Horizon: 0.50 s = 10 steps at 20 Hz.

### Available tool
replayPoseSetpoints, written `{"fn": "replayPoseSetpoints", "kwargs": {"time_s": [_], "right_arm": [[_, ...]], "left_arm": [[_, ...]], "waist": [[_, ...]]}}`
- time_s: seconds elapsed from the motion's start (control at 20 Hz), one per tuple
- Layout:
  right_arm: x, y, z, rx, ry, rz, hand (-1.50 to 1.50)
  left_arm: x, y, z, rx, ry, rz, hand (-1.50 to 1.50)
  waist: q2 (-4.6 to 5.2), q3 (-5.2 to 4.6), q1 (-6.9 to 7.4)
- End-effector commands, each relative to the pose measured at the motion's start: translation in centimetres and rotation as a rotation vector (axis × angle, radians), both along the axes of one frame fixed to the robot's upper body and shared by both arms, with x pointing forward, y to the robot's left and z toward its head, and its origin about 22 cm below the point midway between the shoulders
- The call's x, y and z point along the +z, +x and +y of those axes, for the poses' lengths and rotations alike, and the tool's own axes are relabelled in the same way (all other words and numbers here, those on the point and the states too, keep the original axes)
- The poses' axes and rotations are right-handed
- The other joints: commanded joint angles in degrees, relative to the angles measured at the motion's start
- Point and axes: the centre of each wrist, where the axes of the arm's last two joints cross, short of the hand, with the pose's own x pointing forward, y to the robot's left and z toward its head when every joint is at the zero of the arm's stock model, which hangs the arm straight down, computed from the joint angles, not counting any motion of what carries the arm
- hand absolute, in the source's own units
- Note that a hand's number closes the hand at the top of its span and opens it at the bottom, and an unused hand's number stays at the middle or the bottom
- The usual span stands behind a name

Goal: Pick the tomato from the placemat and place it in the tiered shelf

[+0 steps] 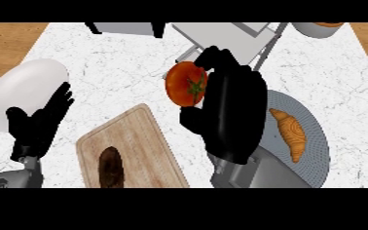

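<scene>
Counter: white marbled top, with wood-toned surface showing at both upper corners. Items resting on it: a wooden cutting board at lower centre, bearing a dark brown item; a grey round placemat at right, bearing a croissant; a grey tiered shelf at the top edge; a white rounded object at left.

bare marble between cutting board and shelf
</scene>
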Motion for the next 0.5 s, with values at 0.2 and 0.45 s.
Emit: {"fn": "replayPoseSetpoints", "kwargs": {"time_s": [0.2,0.45], "right_arm": [[6.7,1.2,2.4,-0.201,0.095,-0.068,1.50],[8.8,3.2,3.0,-0.312,-0.026,-0.041,1.50]], "left_arm": [[-0.8,-0.5,0.4,0.020,-0.001,0.006,0.00],[-1.1,-1.1,0.5,0.030,-0.003,0.025,0.00]], "waist": [[-0.55,-0.14,-0.44],[-0.94,-0.07,-1.12]]}}
